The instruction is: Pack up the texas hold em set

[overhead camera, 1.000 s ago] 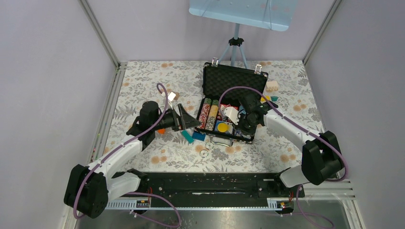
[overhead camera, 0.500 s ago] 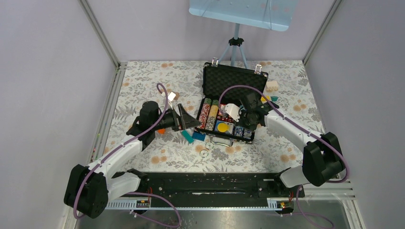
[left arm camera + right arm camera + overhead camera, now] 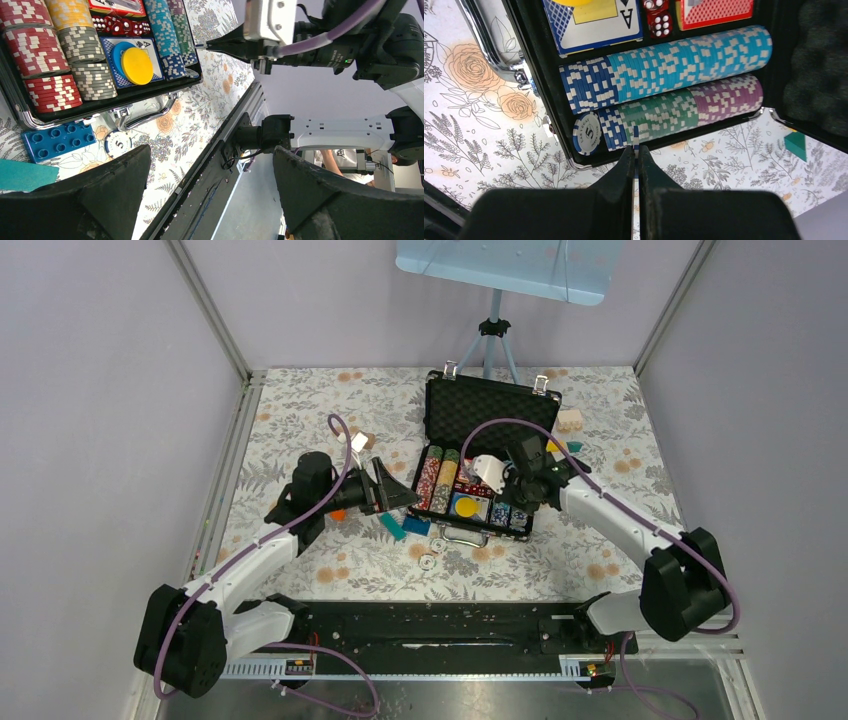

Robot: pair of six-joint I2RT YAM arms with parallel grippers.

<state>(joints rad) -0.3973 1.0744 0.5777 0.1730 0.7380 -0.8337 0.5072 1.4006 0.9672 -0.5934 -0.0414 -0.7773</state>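
Black case (image 3: 488, 410) sits open on the table (image 3: 320, 410) from above, left gripper (image 3: 398, 492) just beside it, right gripper (image 3: 512, 502) over its chip rows (image 3: 440, 480). Left wrist: jaws spread wide, empty. Right wrist: clamped on a blue-white chip (image 3: 636, 137), edge-on.

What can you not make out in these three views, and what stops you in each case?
- Right wrist view: face of the blue-and-white chip, edge-on in the right gripper's shut jaws.
- Right wrist view: yellow disc, cut off by the top edge.
- Left wrist view: teal piece, cut by the left edge and the left gripper's finger.
- Top view: dice, pips too small to read.
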